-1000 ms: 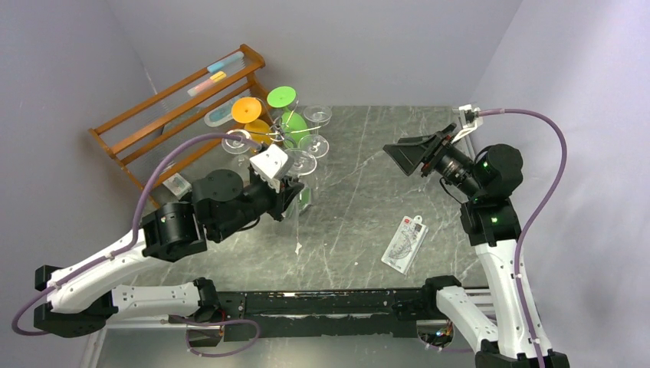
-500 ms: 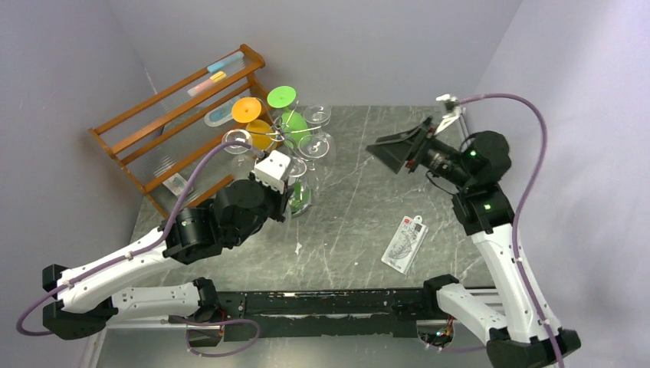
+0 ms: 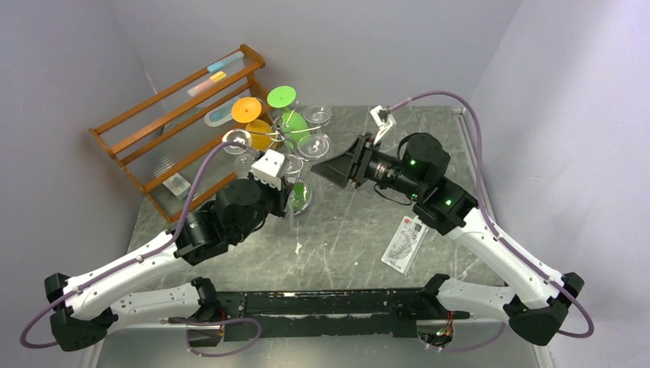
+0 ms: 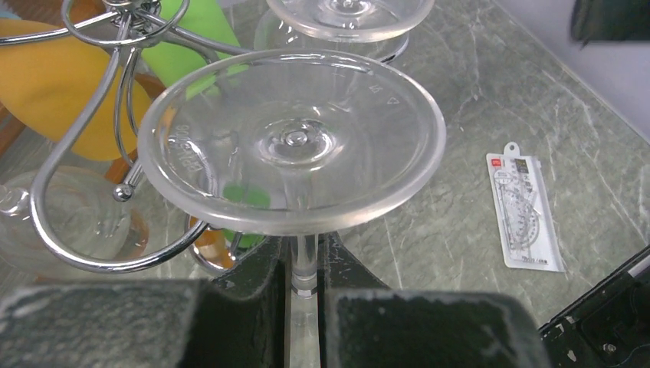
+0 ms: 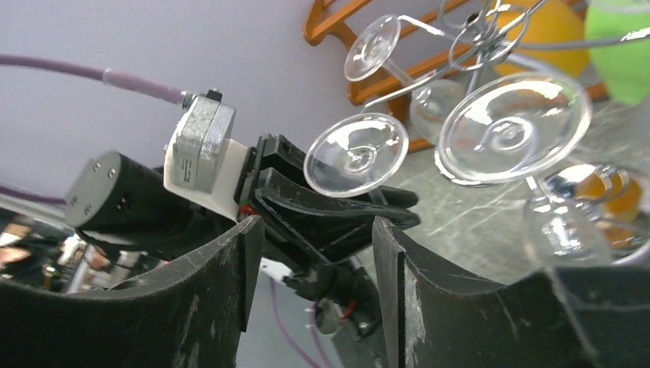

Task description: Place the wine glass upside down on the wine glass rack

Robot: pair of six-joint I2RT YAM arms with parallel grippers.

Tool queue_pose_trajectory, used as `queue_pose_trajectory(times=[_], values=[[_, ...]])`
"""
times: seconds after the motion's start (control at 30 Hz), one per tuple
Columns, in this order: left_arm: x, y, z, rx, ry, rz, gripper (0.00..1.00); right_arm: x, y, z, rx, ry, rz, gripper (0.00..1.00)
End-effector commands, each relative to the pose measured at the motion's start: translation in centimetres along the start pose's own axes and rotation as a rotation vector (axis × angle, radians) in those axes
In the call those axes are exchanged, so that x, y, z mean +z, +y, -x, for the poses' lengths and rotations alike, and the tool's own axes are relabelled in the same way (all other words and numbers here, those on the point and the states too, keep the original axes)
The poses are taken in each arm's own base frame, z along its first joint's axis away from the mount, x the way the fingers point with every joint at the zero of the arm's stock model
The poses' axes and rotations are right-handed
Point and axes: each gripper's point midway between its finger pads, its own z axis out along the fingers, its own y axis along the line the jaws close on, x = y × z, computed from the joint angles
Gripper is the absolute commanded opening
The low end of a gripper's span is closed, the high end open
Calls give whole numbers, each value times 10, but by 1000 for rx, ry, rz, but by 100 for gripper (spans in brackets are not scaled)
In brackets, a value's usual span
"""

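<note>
- The left gripper (image 4: 304, 285) pinches the clear stem of the wine glass (image 4: 291, 142), which is held upside down. Its round foot sits just above the jaws, and its bowl is cut off below the fingers.
- A chrome curl of the wine glass rack (image 4: 123, 192) loops left of the jaws, seemingly under the foot. Contact is hard to make out.
- Overhead, the left wrist hides the grip and the stem.
- Only the right wrist view shows the right gripper (image 5: 316, 226) with its jaws spread and nothing between them. The glass's foot is visible beyond them.
- A second ago the right arm was at the table's right side. Now its jaws point at the rack from close by.
</note>
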Motion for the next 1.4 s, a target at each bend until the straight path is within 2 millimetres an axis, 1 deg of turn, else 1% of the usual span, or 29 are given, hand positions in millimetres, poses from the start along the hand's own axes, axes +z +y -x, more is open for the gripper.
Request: queue_pose_trajectory(times=[0.0, 0.1, 0.2, 0.37, 0.43, 0.53, 0.57, 0.7, 0.83, 0.93, 0.97, 1.03, 1.13, 1.17, 1.2, 1.23, 1.3, 1.37], values=[[-2, -4, 27, -37, -128, -35, 5, 18, 7, 8, 180, -89, -88, 57], [-3, 0, 30, -28, -165, -25, 5, 26, 7, 2, 243, -116, -141, 55], [-5, 3, 32, -17, -191, -20, 5, 28, 7, 1, 287, -159, -192, 53], [-8, 4, 35, 0, -230, -33, 5, 32, -1, -9, 400, -198, -258, 52], [-9, 5, 35, 10, -244, -34, 5, 31, -4, -9, 466, -231, -264, 44], [-11, 6, 34, 26, -258, -39, 5, 32, 4, -4, 545, -280, -193, 40], [-12, 7, 35, 26, -264, -40, 5, 33, 6, -6, 559, -274, -191, 39], [-11, 8, 32, 36, -261, -38, 5, 41, 11, -11, 593, -246, -198, 39], [-11, 5, 30, 44, -256, -54, 5, 47, 16, -15, 610, -231, -184, 42], [-12, 4, 30, 44, -257, -62, 5, 52, 19, -17, 618, -220, -172, 40], [-12, 3, 30, 45, -258, -68, 5, 53, 19, -18, 621, -217, -170, 38], [-14, 1, 31, 42, -262, -83, 5, 54, 20, -18, 629, -222, -164, 30], [-16, -2, 26, 36, -244, -106, 5, 52, 20, -17, 636, -236, -157, 11], [-17, -2, 25, 30, -247, -112, 5, 51, 19, -15, 637, -242, -159, 3], [-19, -1, 25, 22, -253, -114, 6, 51, 18, -15, 640, -247, -162, 0], [-20, 0, 25, 8, -260, -110, 7, 51, 21, -13, 648, -257, -145, 0], [-23, 2, 28, -4, -265, -104, 11, 52, 20, -15, 656, -252, -142, 0], [-26, 5, 30, -14, -264, -95, 17, 52, 20, -16, 667, -248, -141, 0]])
